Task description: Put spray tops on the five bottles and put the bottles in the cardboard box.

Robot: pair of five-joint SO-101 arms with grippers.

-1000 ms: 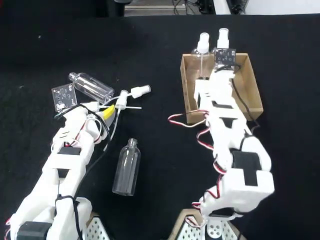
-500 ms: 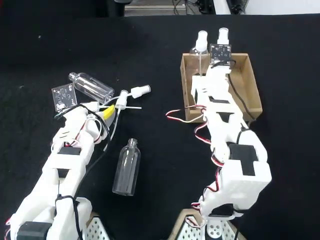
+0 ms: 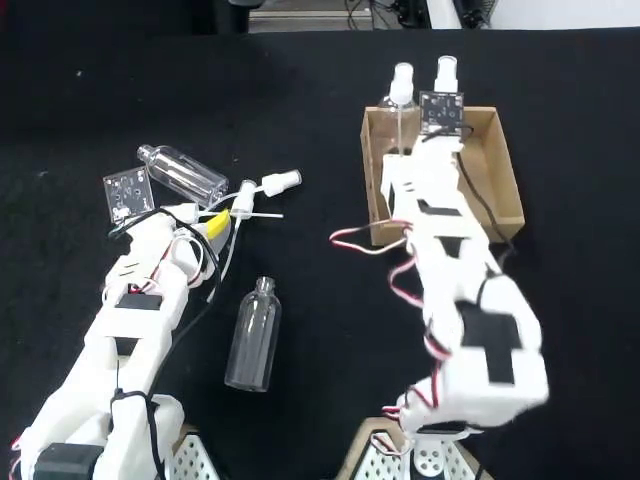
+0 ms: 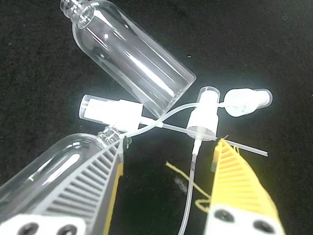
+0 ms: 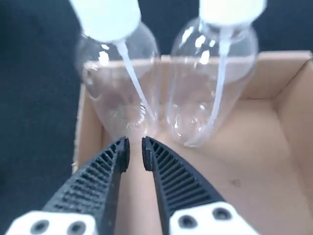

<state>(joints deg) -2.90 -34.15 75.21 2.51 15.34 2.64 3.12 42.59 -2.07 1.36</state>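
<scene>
The five clear plastic bottles lay in three places. Two capped bottles (image 3: 403, 88) (image 3: 445, 72), with white spray tops and thin dip tubes, stood side by side at the far end of the cardboard box (image 3: 497, 175). The right gripper (image 5: 134, 147) hung inside the box just in front of them, its jaws nearly closed on nothing.

A third, uncapped bottle (image 4: 44, 171) lay against the outer side of the left gripper's (image 4: 168, 143) grey jaw. Those jaws were spread wide, with one dip tube running between them. Three loose spray tops (image 4: 110, 108) (image 4: 205, 115) (image 4: 247, 100) lay just beyond, touching an open-necked bottle (image 4: 132, 54) on its side. A fifth bottle (image 3: 253, 335) lay apart, between the arms.

A black tabletop (image 3: 300, 90) carried everything, with cables (image 3: 370, 12) beyond its far edge.
</scene>
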